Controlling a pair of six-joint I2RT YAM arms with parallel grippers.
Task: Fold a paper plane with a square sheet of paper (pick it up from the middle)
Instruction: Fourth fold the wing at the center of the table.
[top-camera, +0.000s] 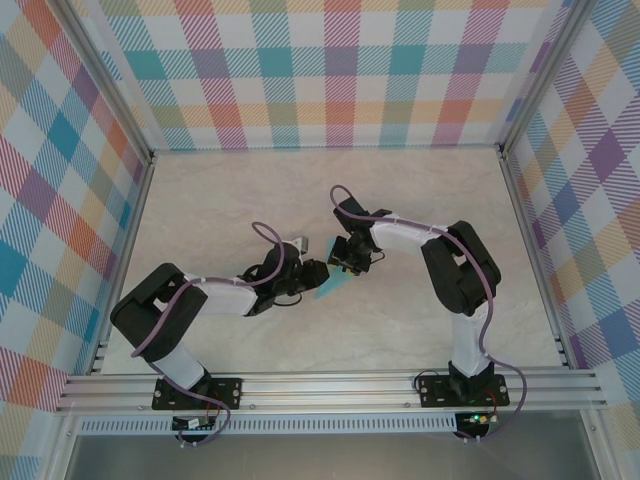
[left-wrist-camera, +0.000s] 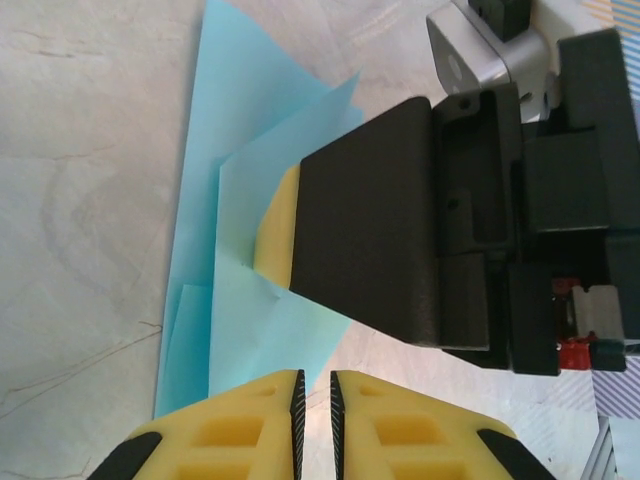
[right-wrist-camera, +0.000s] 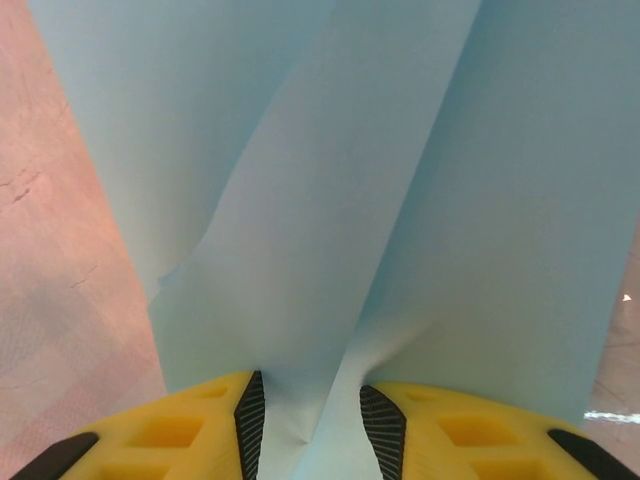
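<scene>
The sheet of paper (left-wrist-camera: 240, 120) lies near the middle of the counter (top-camera: 220, 200), between the two arms, already partly folded. Light blue layers overlap, and one flap stands up off the surface.

The left tool (left-wrist-camera: 315, 390) hangs just over the near edge of the sheet, clenched almost to a slit. Nothing can be seen in that slit, and no paper edge is nipped there.

The right tool (right-wrist-camera: 305, 405) comes in from the far side, its jaws apart with a raised ridge of the sheet standing between the pads (right-wrist-camera: 382, 425). The ridge is not squeezed flat, so this looks like a loose bracket rather than a firm hold.

The paper looks very light and thin. It probably has no stiffness beyond what its creases give it, and it is likely to slide on the smooth marbled counter if pushed sideways. It should bend, buckle or take a stray crease under little force, and a pinch made off the fold line would probably show in the finished plane.

The best place to hold seems to be the raised ridge along the middle, where the layers stand clear of the counter. A flat pad could pin the layers nearby so the sheet does not skate. The loose corners and single-layer edges look like poor holds, as they would flop or tear.
</scene>
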